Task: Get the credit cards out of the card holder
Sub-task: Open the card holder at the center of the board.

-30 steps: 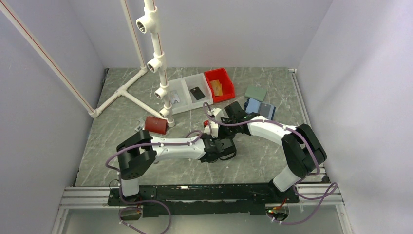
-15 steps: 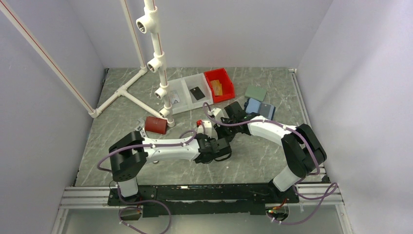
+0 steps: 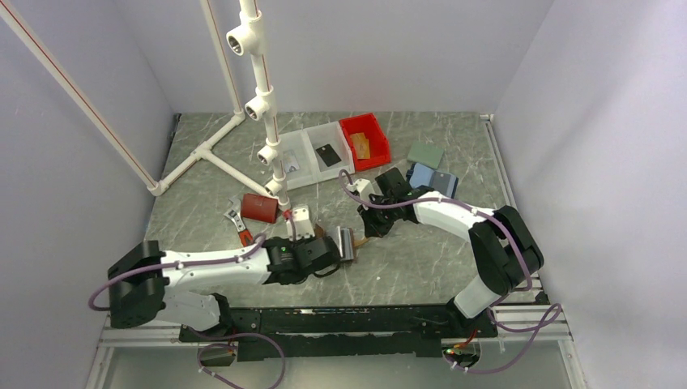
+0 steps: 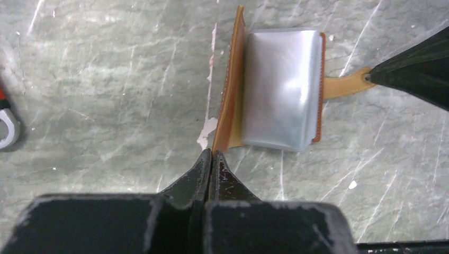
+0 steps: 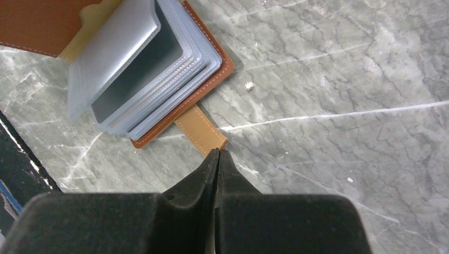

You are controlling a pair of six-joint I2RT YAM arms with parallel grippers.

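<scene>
The brown leather folding card holder (image 5: 32,24) has white stitching, a tan lining and strap, and pale silvery-grey plastic sleeves. The flat stone table (image 3: 437,259) is grey-green marble veined with white. On it sit a red plastic bin (image 3: 364,142) at twelve o'clock, a black flat rectangular card (image 3: 327,155) beside it, and a dark red box (image 3: 259,207) at nine.

bare marble table (image 3: 413,271) spreads from four to six o'clock of the card holder (image 3: 347,241), where a gripper could pass; the left gripper (image 4: 212,153) fills eight o'clock, the right gripper (image 5: 218,152) and its arm two o'clock, the dark red box (image 3: 260,207) and white pipe frame (image 3: 275,162) ten to eleven.
</scene>
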